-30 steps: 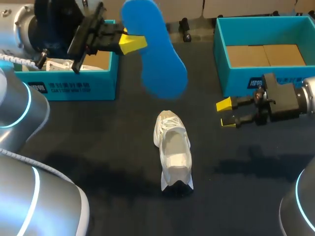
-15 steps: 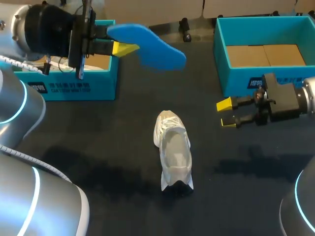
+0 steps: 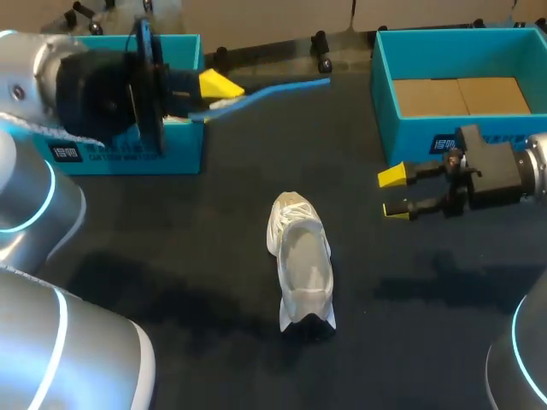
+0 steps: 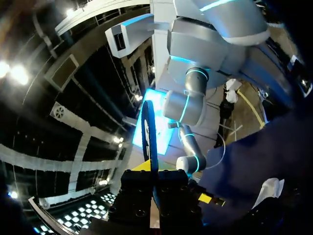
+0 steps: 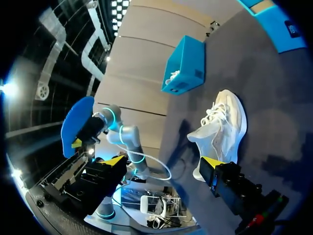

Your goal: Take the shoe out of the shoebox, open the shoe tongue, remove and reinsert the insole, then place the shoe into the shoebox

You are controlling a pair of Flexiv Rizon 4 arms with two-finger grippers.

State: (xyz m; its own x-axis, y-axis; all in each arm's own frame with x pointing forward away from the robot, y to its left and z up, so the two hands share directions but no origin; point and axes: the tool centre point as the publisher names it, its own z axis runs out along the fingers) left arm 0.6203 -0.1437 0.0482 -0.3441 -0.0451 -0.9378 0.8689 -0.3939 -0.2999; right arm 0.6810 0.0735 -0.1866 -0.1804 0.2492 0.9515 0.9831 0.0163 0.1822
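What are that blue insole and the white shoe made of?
Insole: probably foam, matte blue, a thin, even sheet seen edge-on.
Shoe: seemingly soft white fabric or mesh, matte, with laces and a crumpled-looking upper; exact textile unclear.

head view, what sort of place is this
Probably a robot lab workbench: a dark table with a white shoe, two teal shoeboxes, and the left gripper holding a blue insole.

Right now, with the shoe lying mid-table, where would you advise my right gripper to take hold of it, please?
I would take the shoe by the rim of its opening, on the wall facing the right gripper, coming in from that side. It stands on its sole, opening up, that side turned toward the open fingers, so one finger can probably slip inside.
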